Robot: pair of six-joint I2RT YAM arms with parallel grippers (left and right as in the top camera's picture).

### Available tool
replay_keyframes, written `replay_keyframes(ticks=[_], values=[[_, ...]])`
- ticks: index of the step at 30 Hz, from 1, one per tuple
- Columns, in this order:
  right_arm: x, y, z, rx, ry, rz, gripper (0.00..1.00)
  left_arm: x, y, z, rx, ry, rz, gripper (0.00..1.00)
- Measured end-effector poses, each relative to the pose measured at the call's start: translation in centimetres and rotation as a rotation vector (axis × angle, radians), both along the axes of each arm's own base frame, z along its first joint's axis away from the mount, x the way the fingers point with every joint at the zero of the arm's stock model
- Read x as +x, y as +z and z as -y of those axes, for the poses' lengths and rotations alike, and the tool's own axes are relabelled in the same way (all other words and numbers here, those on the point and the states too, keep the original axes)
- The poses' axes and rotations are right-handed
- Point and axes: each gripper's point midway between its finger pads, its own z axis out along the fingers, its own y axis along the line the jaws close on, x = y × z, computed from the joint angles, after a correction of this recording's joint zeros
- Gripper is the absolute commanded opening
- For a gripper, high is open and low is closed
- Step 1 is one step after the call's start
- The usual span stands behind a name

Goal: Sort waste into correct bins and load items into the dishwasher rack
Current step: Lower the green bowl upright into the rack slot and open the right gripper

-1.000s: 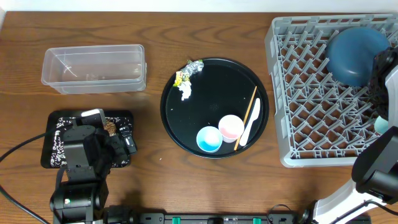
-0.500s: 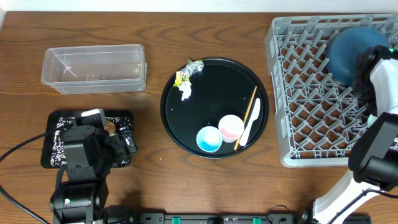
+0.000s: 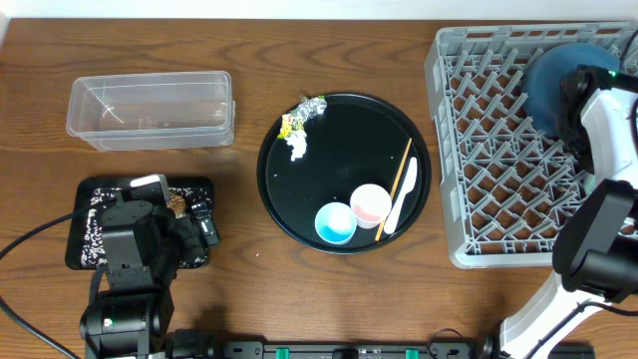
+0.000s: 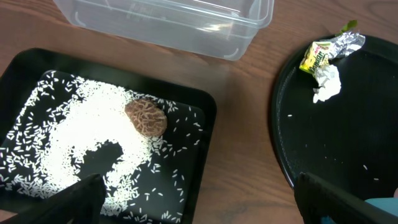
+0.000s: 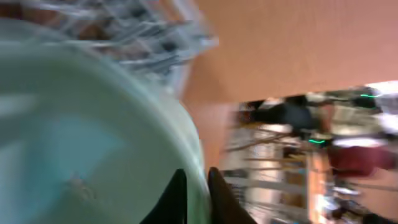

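Right pincer [image 5: 196, 174] farther back, astride bowl rim [image 5: 180, 143]

Large round black tray [image 3: 344, 140] sat approx. mid-table, flat on the brown wood-grain table [image 3: 249, 299], w/ a low raised rim. White strip [image 3: 199, 8] ran along the table's far edge. Thin black cable [image 3: 30, 242] curved in at front-left. Right wrist view: background past the table too blurred to ID.

Blue bowl [image 3: 546, 85] in grey rack [image 3: 478, 150]; pale green bowl [image 5: 81, 143], blurred, seemingly near it.
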Motion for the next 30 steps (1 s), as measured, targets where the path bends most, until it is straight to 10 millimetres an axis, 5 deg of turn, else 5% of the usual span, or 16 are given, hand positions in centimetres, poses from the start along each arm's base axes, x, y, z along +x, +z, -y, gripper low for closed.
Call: replay_keyframes(ticks=[7,12,18,25,27,28,30], values=[[3.5,0.2,-2.9,0.094,0.136,0.076,0.30,0.0,0.0,0.0,0.000,0.000,0.000,0.98],[5.9,-5.2,-9.6,0.453,0.249,0.080,0.42,0.0,0.0,0.0,0.000,0.000,0.000,0.98],[6.0,-7.2,-14.0,0.702,0.313,0.058,0.43,0.0,0.0,0.0,0.000,0.000,0.000,0.98],[6.5,-6.1,-16.7,0.862,0.341,0.107,0.44,0.0,0.0,0.0,0.000,0.000,0.000,0.98],[6.7,-5.1,-17.5,0.894,0.355,0.135,0.57,0.0,0.0,0.0,0.000,0.000,0.000,0.98],[6.8,-4.4,-17.7,0.903,0.362,0.155,0.99,0.0,0.0,0.0,0.000,0.000,0.000,0.98],[7.1,-2.3,-18.1,0.914,0.398,0.214,0.99,0.0,0.0,0.0,0.000,0.000,0.000,0.98]])
